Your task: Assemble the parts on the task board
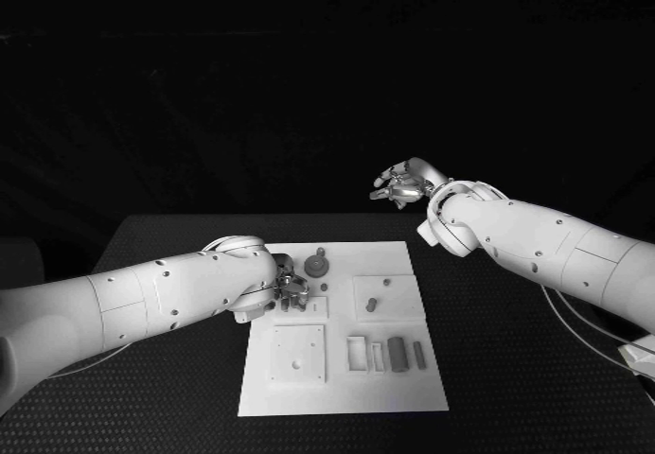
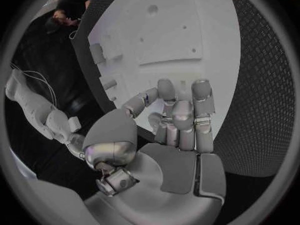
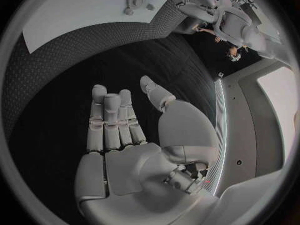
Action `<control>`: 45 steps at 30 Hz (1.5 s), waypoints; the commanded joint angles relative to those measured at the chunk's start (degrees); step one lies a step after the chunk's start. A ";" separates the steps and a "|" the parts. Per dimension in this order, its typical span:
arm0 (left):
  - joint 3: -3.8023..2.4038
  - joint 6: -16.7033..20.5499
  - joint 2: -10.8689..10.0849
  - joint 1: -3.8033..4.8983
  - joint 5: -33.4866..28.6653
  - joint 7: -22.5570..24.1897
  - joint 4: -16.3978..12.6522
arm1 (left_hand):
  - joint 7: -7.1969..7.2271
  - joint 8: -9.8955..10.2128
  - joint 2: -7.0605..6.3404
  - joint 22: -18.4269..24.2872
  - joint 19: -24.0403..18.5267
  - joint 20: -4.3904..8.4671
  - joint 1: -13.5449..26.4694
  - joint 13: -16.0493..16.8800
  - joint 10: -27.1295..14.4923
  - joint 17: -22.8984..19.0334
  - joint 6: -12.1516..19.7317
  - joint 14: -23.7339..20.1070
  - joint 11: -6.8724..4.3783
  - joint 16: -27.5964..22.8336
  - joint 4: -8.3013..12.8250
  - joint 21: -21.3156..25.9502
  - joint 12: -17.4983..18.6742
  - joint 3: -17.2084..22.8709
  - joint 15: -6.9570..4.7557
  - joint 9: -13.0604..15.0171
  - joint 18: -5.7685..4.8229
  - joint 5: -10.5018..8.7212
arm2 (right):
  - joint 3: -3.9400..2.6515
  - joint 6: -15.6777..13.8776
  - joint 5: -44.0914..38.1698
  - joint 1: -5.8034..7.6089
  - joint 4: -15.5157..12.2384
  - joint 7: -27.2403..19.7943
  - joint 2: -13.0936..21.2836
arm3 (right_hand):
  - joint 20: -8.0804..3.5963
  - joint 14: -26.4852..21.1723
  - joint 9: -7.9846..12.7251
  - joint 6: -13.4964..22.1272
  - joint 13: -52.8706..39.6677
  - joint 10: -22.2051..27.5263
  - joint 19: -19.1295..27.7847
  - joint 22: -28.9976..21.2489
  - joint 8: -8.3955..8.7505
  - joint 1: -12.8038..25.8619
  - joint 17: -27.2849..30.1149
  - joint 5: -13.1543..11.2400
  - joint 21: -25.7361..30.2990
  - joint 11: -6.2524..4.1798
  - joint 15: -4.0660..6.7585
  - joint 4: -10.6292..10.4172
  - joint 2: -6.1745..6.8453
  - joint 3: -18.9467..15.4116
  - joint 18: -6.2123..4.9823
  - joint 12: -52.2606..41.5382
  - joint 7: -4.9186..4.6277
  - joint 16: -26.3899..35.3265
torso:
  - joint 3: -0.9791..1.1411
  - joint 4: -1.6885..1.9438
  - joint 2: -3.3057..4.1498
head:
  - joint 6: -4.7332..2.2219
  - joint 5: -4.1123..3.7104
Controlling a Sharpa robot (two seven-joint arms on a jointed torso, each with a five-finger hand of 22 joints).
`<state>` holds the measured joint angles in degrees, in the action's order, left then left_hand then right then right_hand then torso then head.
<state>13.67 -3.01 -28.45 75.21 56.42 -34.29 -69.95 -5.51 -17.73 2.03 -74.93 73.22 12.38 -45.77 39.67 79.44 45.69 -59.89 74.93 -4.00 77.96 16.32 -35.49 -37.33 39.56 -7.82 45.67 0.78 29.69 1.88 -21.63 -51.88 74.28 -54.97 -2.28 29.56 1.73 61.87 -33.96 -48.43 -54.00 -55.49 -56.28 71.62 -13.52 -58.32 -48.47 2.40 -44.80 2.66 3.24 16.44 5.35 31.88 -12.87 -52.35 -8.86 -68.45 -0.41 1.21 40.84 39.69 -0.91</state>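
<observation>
1. Left hand [image 1: 287, 288] sits low over the task board [image 1: 410, 397], at its left edge near the far end; in the left wrist view its fingers [image 2: 181, 120] curl inward toward the palm, and it is not possible to tell whether a small part is pinched between them.
2. Right hand [image 1: 404, 184] hangs high and well beyond the board's far right corner, past the bench's far edge, with fingers [image 3: 112, 117] partly bent, apart and holding nothing.
3. Just past the left hand's fingertips, toward the board's middle, lies a small round part with a knob [image 1: 318, 263]; further to the hand's right stands a short peg [image 1: 371, 304] in a square recess.
4. Nearer the robot than the left hand, a group of open trays and bar-shaped parts [image 1: 396, 354] lies with long axes running toward the robot.
5. Judged from this layout, the left hand is much the nearer to every part, so the coming move most likely falls to it.
</observation>
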 commanded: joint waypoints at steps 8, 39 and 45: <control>0.00 -1.69 0.58 -0.15 2.10 0.48 -0.99 | 4.38 -0.36 0.18 -1.21 3.14 2.72 -0.42 0.10 -0.61 -0.28 -8.35 -2.12 -1.04 0.52 -0.08 -0.44 -0.47 -0.13 -3.23 0.07 0.67 0.42 | -0.03 0.84 -0.24 -0.02 -0.11 -0.03 -0.03 | 0.52 -0.59 -0.08 0.12 0.15 0.20 0.12 -0.02 0.36 -0.18 0.00 0.30 0.33 0.24 0.00 -0.04 -0.28 -0.38 -0.92 0.20 -0.45 0.24 | 0.00 0.06 0.00 | 0.13 0.05; -0.01 -0.59 0.25 -0.56 4.11 0.32 -1.06 | 4.76 -0.69 2.63 -1.19 3.43 2.69 2.29 -0.15 -0.07 -2.00 -9.23 -2.01 -1.39 1.92 -0.37 -0.74 -0.93 0.06 -3.54 0.11 0.65 0.54 | -0.03 0.99 -0.35 -0.15 -0.02 -0.02 -0.05 | 0.79 -0.67 -0.16 0.11 0.49 0.22 0.56 -0.10 0.34 -0.37 -0.09 0.30 0.74 0.23 0.00 -0.02 -0.37 -0.36 -0.95 0.07 -0.43 0.27 | -0.09 0.11 -0.01 | 0.30 0.09; -0.01 -0.18 -0.17 -0.55 5.02 0.18 -1.04 | 4.87 -0.80 2.77 -1.18 3.62 2.73 2.88 -0.23 0.17 -2.37 -9.46 -1.89 -1.51 2.25 -0.18 -0.86 -0.99 0.73 -3.65 0.13 0.69 0.54 | -0.03 1.02 -0.38 -0.16 -0.02 -0.01 0.00 | 0.81 -0.67 -0.16 0.11 0.52 0.22 0.58 -0.10 0.34 -0.38 -0.10 0.30 0.76 0.23 0.00 -0.02 -0.37 -0.37 -0.95 0.06 -0.43 0.27 | -0.11 0.12 -0.02 | 0.33 0.16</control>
<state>13.45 -3.33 -28.46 74.95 60.16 -33.64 -71.17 -5.49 -18.12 4.59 -74.95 74.47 13.02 -43.12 39.52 80.16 43.35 -59.90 75.56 -4.71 79.92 15.78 -36.16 -37.94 38.96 -8.44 45.89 0.78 29.81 1.88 -21.18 -51.93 74.15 -54.96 -2.17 29.56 2.14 61.73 -34.03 -48.31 -53.55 -55.49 -55.87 71.57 -13.52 -58.32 -48.50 2.40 -44.36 2.66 3.27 16.44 5.35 31.88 -12.74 -52.35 -8.98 -68.45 -0.51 1.33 40.83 40.01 -0.79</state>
